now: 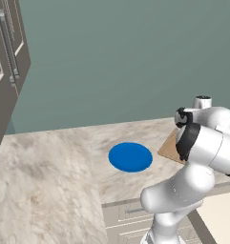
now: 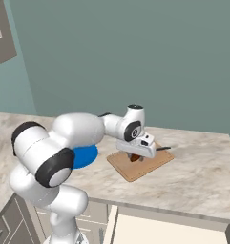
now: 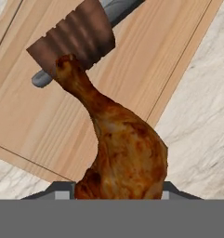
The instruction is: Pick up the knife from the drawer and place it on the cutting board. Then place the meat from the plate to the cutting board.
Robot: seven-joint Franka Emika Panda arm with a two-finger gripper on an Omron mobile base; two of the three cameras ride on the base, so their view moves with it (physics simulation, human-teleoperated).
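My gripper [image 3: 115,191] is shut on the meat [image 3: 125,151], a reddish-brown drumstick whose thick end sits between the fingers. It hangs low over the light-brown cutting board [image 3: 146,56]. The knife [image 3: 74,37] lies on the board just beyond the meat's thin end, brown handle nearest. From the right base view, the gripper [image 2: 135,155] points down at the board [image 2: 142,172] with the meat [image 2: 134,157] under it, and the knife [image 2: 162,148] pokes out to the right. The blue plate [image 1: 130,157] lies bare on the counter left of the board [image 1: 169,147]. The drawer [image 2: 173,229] stands pulled out below the counter edge.
The marble counter [image 1: 45,181] stretches wide to the left of the plate. A grey-green wall [image 2: 135,57] runs behind it. Dark upper cabinets [image 1: 6,57] hang at the far left. Smaller drawers with bar handles [image 1: 128,212] sit under the counter beside the arm's base.
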